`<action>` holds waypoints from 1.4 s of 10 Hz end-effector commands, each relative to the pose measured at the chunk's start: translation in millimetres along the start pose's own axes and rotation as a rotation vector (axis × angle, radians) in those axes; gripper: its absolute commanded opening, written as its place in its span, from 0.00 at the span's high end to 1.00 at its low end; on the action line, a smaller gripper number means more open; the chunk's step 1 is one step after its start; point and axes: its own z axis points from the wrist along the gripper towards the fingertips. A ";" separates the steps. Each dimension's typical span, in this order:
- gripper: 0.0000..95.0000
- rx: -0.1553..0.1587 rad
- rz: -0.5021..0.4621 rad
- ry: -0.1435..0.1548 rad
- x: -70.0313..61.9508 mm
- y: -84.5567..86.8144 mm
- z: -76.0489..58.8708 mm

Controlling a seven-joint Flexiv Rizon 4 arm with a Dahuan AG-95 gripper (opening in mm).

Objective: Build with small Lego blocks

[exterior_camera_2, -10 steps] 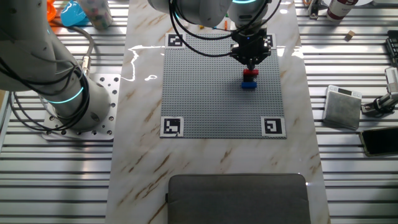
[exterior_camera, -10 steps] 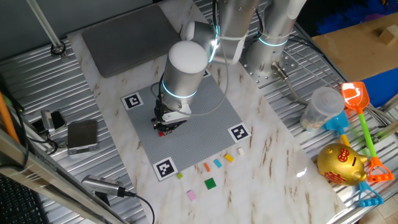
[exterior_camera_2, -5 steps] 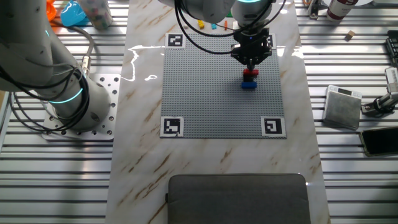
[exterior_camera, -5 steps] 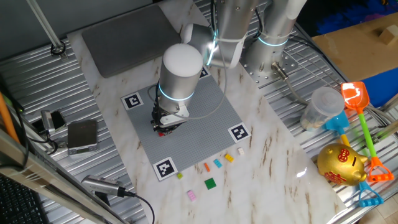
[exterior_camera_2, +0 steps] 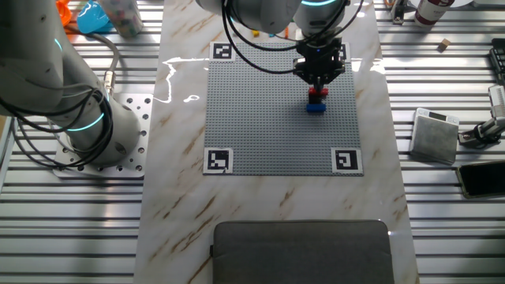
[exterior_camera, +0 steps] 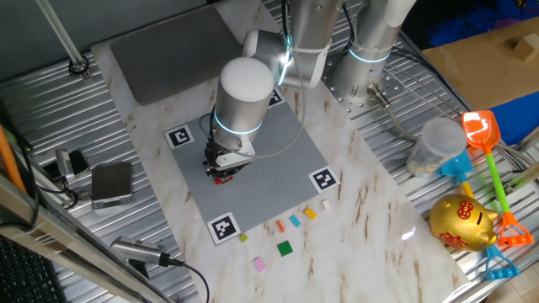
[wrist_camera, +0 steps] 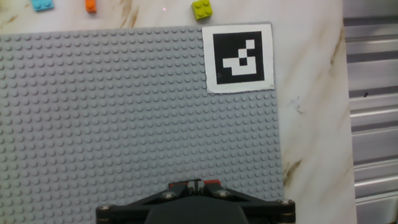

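1. While the black two-finger claw [exterior_camera_2: 318, 77] sits on the small red plastic brick [exterior_camera_2: 317, 92], we cannot tell whether it grips.
2. That brick tops a blue one [exterior_camera_2: 316, 106] (on the grey studded baseplate [exterior_camera_2: 260, 118]).
3. Loose coloured bricks [exterior_camera: 285, 247] lie on the marble table [exterior_camera: 362, 219].

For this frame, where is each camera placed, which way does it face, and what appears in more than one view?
One fixed view: high, off a baseplate corner, facing the arm's base; arm, gripper and loose bricks show.
The other fixed view: overhead from the opposite side; arm, gripper, red brick on blue brick.
Hand view: looks down along the fingers; only the gripper body's edge shows.
Shared: the baseplate in all three; the red brick in both fixed views.
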 end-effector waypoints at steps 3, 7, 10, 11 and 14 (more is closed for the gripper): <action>1.00 -0.001 -0.012 0.002 0.7 1.1 3.6; 1.00 0.003 -0.018 -0.001 0.9 1.5 6.7; 1.00 0.006 -0.022 -0.004 1.0 1.8 8.8; 1.00 0.006 -0.024 -0.004 1.0 1.8 8.9; 1.00 -0.007 -0.004 -0.007 0.0 1.2 -4.0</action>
